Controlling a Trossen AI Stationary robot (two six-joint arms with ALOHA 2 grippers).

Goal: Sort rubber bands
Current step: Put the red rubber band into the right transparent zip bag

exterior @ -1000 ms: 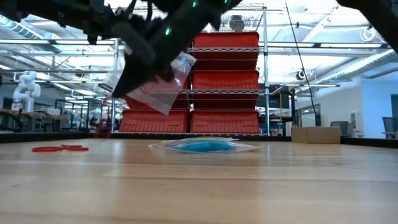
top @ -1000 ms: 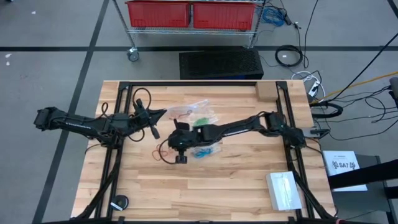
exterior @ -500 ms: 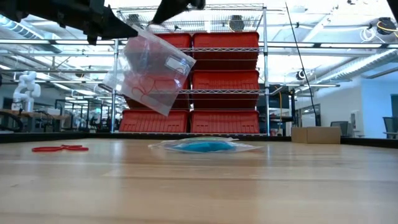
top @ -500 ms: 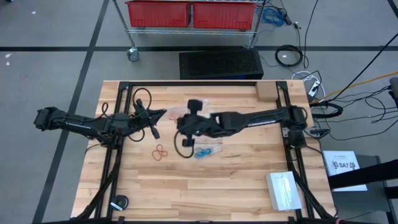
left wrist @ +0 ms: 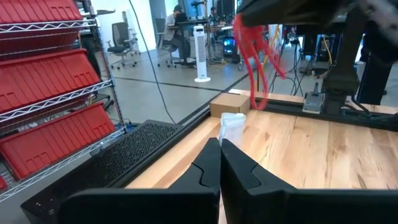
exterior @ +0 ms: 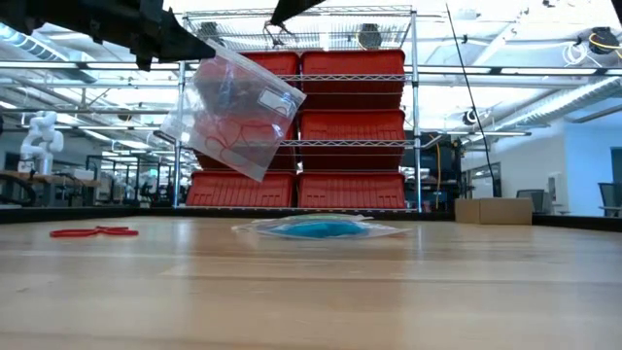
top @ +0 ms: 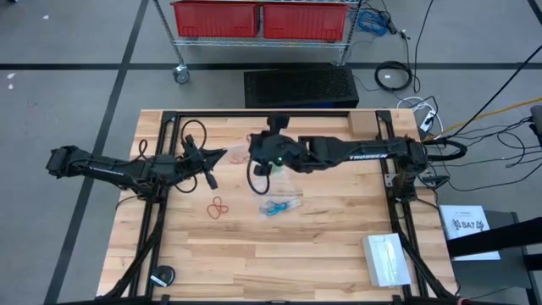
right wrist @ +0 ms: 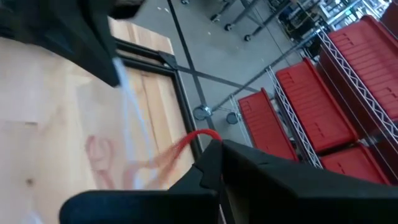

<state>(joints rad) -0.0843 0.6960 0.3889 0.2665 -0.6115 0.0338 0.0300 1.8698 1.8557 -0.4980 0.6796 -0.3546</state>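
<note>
A clear plastic bag (exterior: pixel 238 112) with red bands inside hangs tilted above the table, with my left gripper (top: pixel 222 155) shut on it. Just right of the bag, my right gripper (top: pixel 252 158) is raised and shut on a bunch of red rubber bands (left wrist: pixel 254 62). More red rubber bands (top: pixel 218 207) lie loose on the wood. Blue rubber bands (top: pixel 279 206) lie in another clear bag on the table. The green ones are hidden under my right arm. My left gripper pinches the bag's upper corner (left wrist: pixel 233 127) between its two shut fingers, coming level from the table's left. The bag hangs tilted below and beside the fingers, clear of the table. My right gripper pinches the red bands at their top (right wrist: pixel 200 134) between its fingertips. The loops dangle slack below the fingers, clear of the table.
A cardboard box (top: pixel 362 124) sits at the far right corner and a white box (top: pixel 388 258) at the near right. A black cable loop (top: pixel 257 180) hangs from my right arm. Black frame rails (top: pixel 152 220) run along both sides.
My right gripper has risen from the loose red bands on the table and gone toward the far edge, tipping up and rolling, carrying some red bands up beside the bag. Other red bands stayed on the wood. The bag of blue bands has stayed in view.
</note>
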